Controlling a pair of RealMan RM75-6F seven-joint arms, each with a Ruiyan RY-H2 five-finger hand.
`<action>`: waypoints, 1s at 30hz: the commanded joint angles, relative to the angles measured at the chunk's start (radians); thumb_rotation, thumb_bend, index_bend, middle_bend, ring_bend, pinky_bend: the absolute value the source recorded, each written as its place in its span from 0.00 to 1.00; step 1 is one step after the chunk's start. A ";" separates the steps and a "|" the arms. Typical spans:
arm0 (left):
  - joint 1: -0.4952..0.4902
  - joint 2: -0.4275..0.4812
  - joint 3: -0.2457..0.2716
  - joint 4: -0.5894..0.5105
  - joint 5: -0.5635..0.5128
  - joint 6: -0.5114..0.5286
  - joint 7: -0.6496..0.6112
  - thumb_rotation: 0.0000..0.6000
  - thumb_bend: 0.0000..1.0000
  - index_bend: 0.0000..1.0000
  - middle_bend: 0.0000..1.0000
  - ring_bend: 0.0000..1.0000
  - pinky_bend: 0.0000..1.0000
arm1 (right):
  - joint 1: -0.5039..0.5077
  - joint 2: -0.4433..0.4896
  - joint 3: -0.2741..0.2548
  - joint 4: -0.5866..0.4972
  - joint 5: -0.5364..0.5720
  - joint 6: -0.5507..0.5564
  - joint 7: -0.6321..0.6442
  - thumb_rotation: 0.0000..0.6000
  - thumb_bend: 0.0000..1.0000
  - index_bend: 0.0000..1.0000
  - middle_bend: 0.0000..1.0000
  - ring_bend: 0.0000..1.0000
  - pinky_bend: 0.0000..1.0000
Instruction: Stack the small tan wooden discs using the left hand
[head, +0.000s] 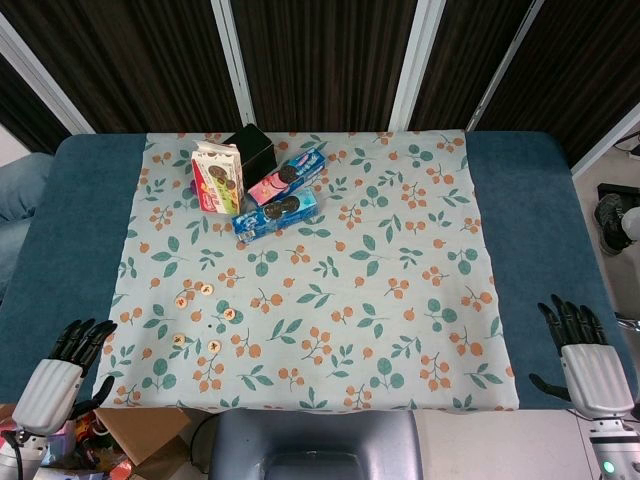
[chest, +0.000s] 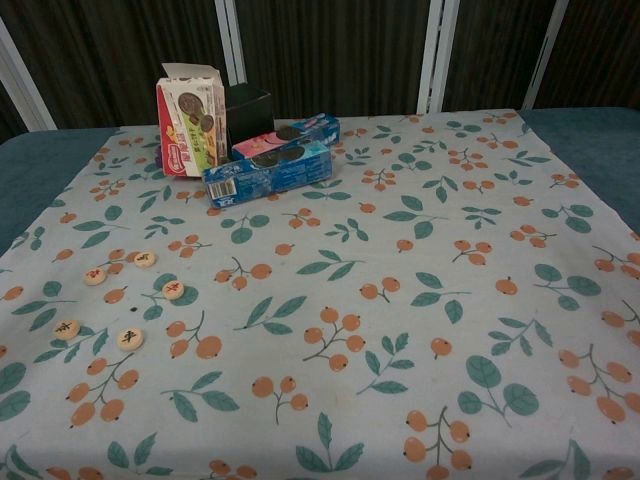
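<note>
Discs: small tan wooden discs (chest: 130, 339) lie apart, near left, none stacked yet.
Left hand: left hand (head: 62, 371) open, empty, close by them, ready to reach.
Right hand: right hand (head: 583, 359) open, empty, far off.

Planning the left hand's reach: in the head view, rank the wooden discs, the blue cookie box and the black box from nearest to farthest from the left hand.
1. Wooden discs, front left, close to the left hand.
2. Blue cookie box, farther back.
3. Black box, at the back edge.

left robot hand (head: 62, 372): my left, at near left desk (head: 90, 200) corner, fingers apart, holding nothing
right robot hand (head: 582, 358): near right edge, fingers spread, nothing held
</note>
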 joint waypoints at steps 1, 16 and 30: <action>-0.003 -0.003 0.003 0.003 0.002 -0.008 0.002 1.00 0.44 0.04 0.08 0.00 0.00 | -0.001 0.001 0.000 -0.001 -0.002 0.003 0.006 1.00 0.19 0.00 0.00 0.00 0.00; -0.056 -0.195 -0.064 0.129 -0.086 -0.084 -0.078 1.00 0.45 0.33 1.00 1.00 1.00 | 0.006 -0.002 0.005 0.001 0.002 -0.008 0.011 1.00 0.19 0.00 0.00 0.00 0.00; -0.115 -0.355 -0.118 0.232 -0.254 -0.257 -0.062 1.00 0.45 0.38 1.00 1.00 1.00 | 0.013 -0.008 0.006 -0.002 0.015 -0.023 0.000 1.00 0.19 0.00 0.00 0.00 0.00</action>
